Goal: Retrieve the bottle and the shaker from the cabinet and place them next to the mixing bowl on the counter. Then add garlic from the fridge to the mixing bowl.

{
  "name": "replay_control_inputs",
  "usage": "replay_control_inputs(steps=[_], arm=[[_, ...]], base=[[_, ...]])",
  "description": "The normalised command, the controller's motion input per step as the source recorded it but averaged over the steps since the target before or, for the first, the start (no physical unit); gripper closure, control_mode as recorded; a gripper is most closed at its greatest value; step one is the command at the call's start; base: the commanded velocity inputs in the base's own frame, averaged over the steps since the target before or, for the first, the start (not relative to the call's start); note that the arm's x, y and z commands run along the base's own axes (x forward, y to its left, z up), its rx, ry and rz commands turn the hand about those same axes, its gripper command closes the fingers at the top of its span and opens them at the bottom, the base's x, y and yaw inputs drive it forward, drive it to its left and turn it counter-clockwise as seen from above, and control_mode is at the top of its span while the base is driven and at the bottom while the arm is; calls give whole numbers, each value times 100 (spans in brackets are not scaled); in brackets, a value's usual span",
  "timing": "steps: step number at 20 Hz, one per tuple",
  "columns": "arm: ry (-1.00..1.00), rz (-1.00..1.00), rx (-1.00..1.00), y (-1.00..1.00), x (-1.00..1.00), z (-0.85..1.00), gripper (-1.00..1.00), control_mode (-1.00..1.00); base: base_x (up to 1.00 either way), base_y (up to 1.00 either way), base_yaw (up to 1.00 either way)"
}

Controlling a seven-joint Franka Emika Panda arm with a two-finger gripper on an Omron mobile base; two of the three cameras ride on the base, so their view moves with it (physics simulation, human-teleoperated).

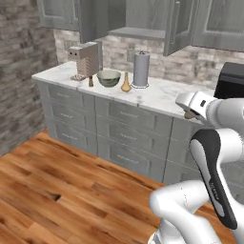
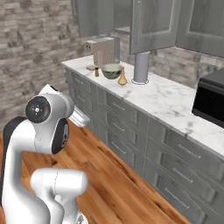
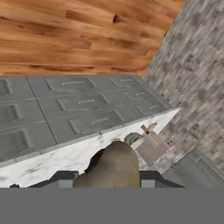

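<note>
This is a home kitchen. A long marble-topped surface (image 1: 157, 97) runs along a brick wall (image 1: 21, 71), with grey drawers (image 1: 128, 124) below and grey wall cabinets (image 1: 190, 21) above, two of their doors standing open. On the surface stand a coffee machine (image 1: 85, 59), a mixing bowl (image 1: 109, 78), a roll of paper towels (image 1: 141, 69) and a black microwave (image 2: 211, 99). The floor (image 1: 57, 190) is wooden planks.

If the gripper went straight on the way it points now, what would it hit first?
Shut on what looks like the garlic, the gripper points at the counter: likely its marble edge first, or the drawers just below; depth unclear.
</note>
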Motion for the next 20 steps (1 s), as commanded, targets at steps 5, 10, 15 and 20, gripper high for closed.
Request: replay_control_inputs(steps=[5, 10, 15, 20], arm=[[0, 0, 0, 0, 0, 0, 100, 100], [0, 0, 0, 0, 0, 0, 100, 100], [0, 0, 0, 0, 0, 0, 100, 100], [0, 0, 0, 0, 0, 0, 100, 100]], base=[[58, 28, -10], [59, 32, -15], [61, 31, -18], [62, 25, -22]])
